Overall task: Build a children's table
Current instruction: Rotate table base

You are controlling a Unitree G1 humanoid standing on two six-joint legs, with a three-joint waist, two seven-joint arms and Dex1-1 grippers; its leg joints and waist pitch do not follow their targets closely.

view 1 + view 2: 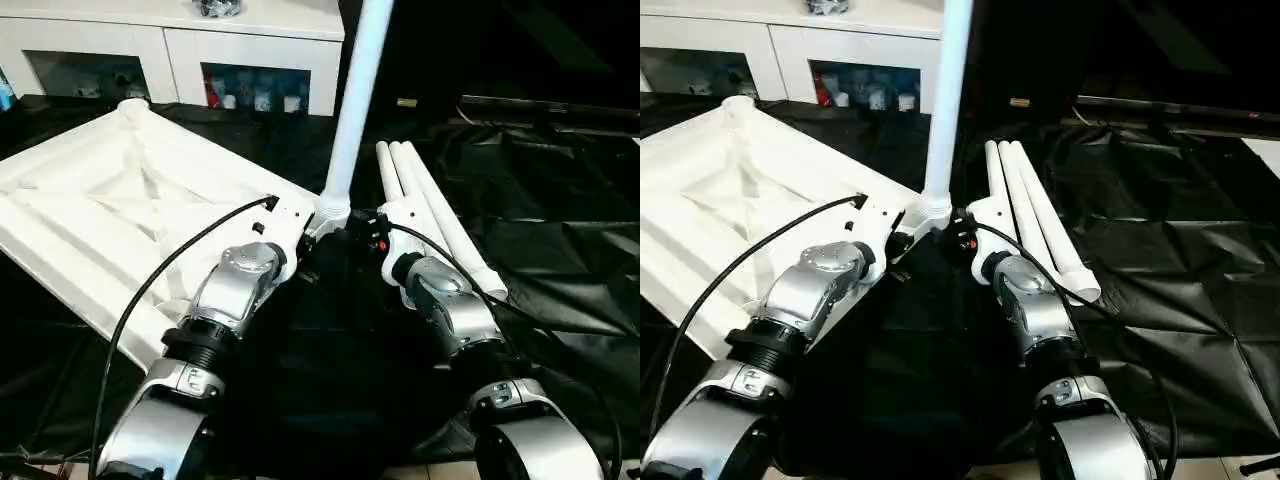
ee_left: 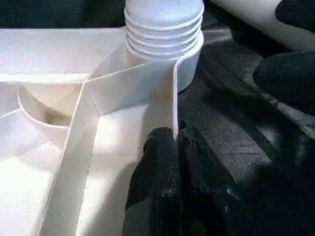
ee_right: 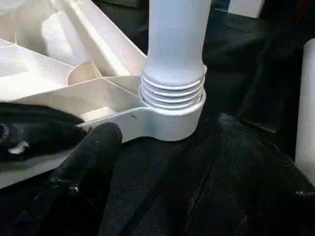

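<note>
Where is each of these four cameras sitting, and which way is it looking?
Left eye view: on the head, looking down over both silver forearms at the upside-down table top.
Right eye view: the same, from slightly to the side.
Left wrist view: on the left wrist, along its black fingers pinching the top's rim.
Right wrist view: on the right wrist, toward the corner socket.
All four share the standing leg in that socket.
</note>
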